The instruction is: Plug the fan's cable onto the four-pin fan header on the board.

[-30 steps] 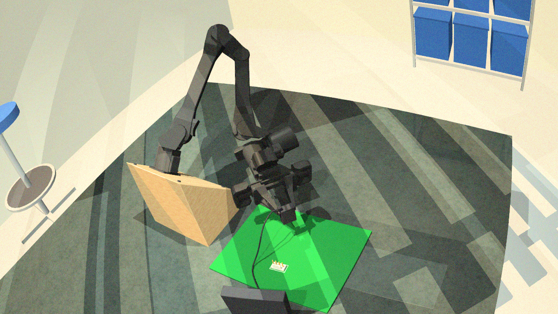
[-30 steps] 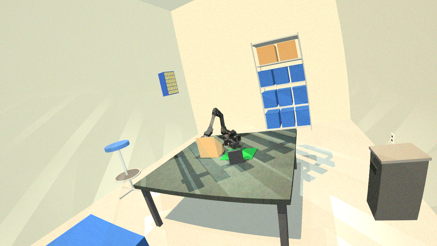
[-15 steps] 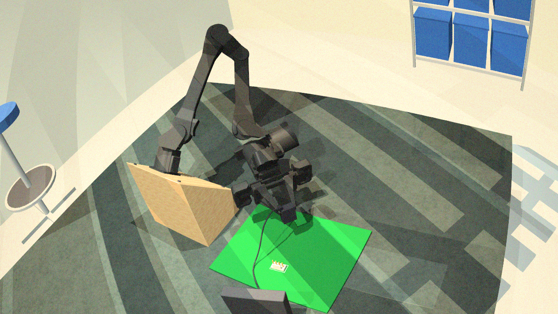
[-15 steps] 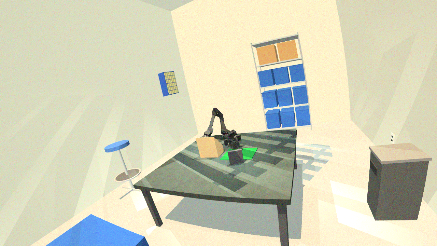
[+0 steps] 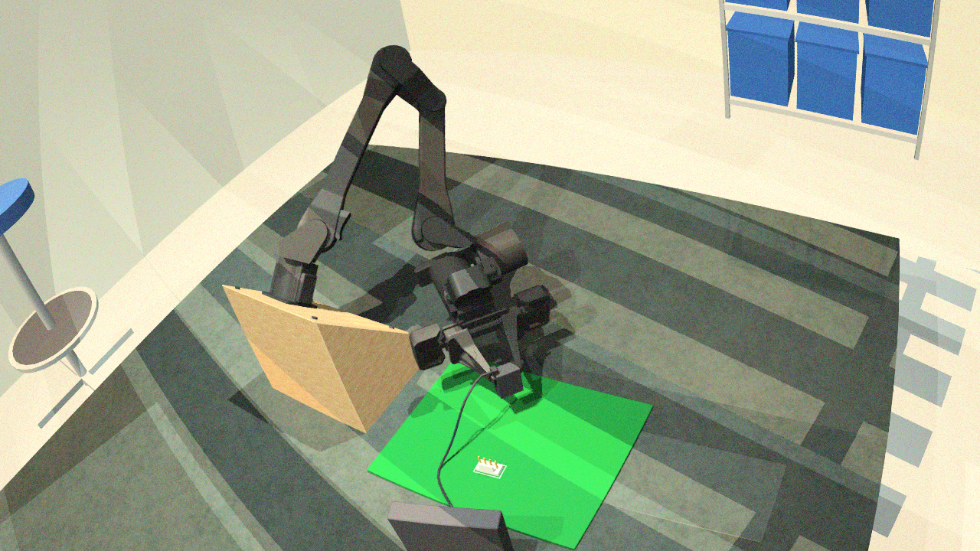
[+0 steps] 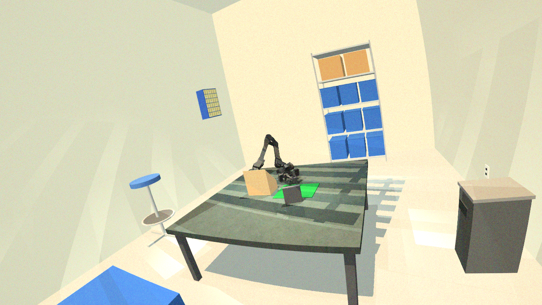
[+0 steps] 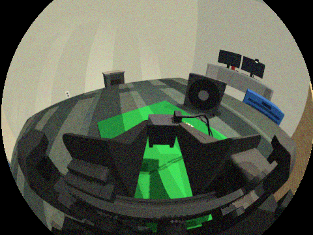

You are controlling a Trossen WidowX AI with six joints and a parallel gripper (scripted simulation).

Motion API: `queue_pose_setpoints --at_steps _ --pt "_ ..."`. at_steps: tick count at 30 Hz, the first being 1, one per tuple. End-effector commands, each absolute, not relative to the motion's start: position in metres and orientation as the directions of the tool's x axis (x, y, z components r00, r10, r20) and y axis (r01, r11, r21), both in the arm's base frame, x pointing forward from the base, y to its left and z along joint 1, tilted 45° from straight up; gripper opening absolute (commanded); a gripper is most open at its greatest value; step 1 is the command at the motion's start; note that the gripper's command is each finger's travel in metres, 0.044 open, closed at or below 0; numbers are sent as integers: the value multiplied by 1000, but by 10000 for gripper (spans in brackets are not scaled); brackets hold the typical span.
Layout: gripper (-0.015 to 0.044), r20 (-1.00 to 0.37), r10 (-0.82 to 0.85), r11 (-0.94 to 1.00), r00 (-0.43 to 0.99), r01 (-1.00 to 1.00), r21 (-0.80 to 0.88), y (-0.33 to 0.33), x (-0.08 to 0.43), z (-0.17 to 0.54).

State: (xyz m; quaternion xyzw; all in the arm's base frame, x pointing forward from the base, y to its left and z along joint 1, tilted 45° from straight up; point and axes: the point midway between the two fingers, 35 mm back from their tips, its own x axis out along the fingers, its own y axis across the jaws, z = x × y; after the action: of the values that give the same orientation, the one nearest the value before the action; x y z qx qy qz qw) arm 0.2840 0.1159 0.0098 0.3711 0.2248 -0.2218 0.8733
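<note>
Gripper (image 5: 498, 376) (image 6: 291, 183) (image 7: 162, 124): clamped on plug (image 5: 508, 380) (image 7: 161, 120) | pose: fwd of elbow, above brd (image 5: 582, 438) (image 6: 311, 189) (image 7: 130, 121) | hdr (image 5: 488, 464) apart

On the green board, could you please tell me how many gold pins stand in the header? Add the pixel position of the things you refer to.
4: all in one row along the white header (image 5: 488, 469) on the green board (image 5: 582, 438) (image 6: 311, 189) (image 7: 112, 126).
</note>
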Motion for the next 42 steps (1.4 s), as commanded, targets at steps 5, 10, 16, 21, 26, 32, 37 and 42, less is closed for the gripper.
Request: queue_pose_setpoints --at_steps 5,10,16,21,26,32,37,42 --pt "0 -554 -226 622 801 556 551 121 285 5" --pt "0 -554 -226 622 801 557 551 124 285 2" --pt "0 -554 -226 622 801 557 551 128 285 -1" --pt "0 -554 -226 622 801 557 551 131 285 -4" --pt "0 -554 -226 622 801 557 551 133 284 -7" --pt "0 -555 -226 622 801 557 551 137 284 -11" --pt "0 -555 -226 622 801 557 551 140 284 -14" --pt "0 -555 -226 622 801 557 551 143 284 -17"
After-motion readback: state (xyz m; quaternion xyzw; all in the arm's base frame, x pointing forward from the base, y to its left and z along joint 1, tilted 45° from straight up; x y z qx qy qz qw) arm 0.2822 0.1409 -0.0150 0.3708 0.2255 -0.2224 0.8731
